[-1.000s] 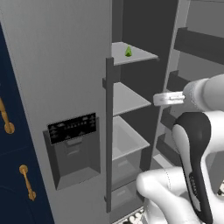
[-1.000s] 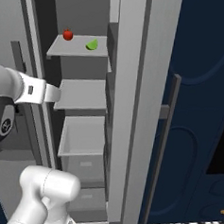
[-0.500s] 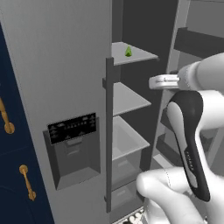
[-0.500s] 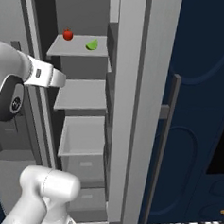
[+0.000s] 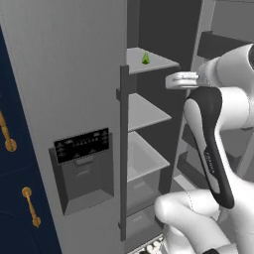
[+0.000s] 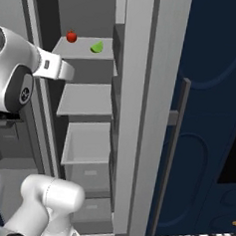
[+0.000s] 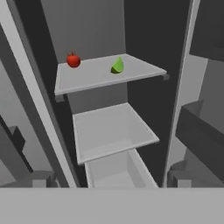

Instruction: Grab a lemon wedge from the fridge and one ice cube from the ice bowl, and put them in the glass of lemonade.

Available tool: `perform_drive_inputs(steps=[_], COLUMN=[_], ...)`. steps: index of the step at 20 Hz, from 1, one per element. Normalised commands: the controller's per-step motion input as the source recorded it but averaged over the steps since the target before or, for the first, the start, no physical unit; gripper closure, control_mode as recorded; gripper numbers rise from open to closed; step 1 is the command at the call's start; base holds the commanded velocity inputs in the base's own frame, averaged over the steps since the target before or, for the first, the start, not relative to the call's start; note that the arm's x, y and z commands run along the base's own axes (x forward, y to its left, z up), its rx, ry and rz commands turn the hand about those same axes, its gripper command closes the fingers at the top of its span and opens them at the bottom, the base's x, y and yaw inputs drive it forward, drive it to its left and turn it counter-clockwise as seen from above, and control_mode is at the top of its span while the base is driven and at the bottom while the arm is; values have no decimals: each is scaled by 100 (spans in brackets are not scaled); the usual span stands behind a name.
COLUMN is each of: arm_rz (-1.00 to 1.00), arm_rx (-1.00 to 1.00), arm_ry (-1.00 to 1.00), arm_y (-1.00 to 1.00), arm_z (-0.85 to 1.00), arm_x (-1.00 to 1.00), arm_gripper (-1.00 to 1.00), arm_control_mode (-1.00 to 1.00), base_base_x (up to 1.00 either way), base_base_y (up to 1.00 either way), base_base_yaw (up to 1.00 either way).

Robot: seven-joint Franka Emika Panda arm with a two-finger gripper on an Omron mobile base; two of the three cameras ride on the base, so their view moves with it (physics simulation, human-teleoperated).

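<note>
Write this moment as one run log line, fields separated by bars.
small yellow-green lemon wedge: top shelf, beside small red fruit | tall grey fridge: open | tool: open, empty

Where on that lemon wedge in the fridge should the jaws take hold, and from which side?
Probably across the lemon wedge at its two flat flanks, low near the shelf, coming in level from the open front. It stands pointed end up, apart from the red fruit, so its sides are free.

Both base cams sit behind the arm, one off to its left and one to its right, looking forward into the open fridge from pretty close. The hand cam faces straight at the shelves from nearer in. All three catch the top shelf with the lemon wedge.
</note>
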Motion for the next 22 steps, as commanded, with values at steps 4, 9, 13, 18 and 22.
perform_drive_inputs(steps=[4, 9, 13, 18, 22], arm_rz=[0, 0, 0, 0, 0], arm_rx=[0, 0, 0, 0, 0], arm_ry=[0, 0, 0, 0, 0], arm_y=[0, -1, -1, -1, 0], arm_z=[14, 3, 0, 0, 0], arm_x=[19, 34, 42, 47, 54], arm_gripper=[-100, -100, -100, -100, -100], arm_control_mode=[-100, -100, -100, -100, -100], base_base_x=[0, 0, 0, 0, 0], base_base_y=[0, 0, 0, 0, 0], base_base_yaw=[0, 0, 0, 0, 0])
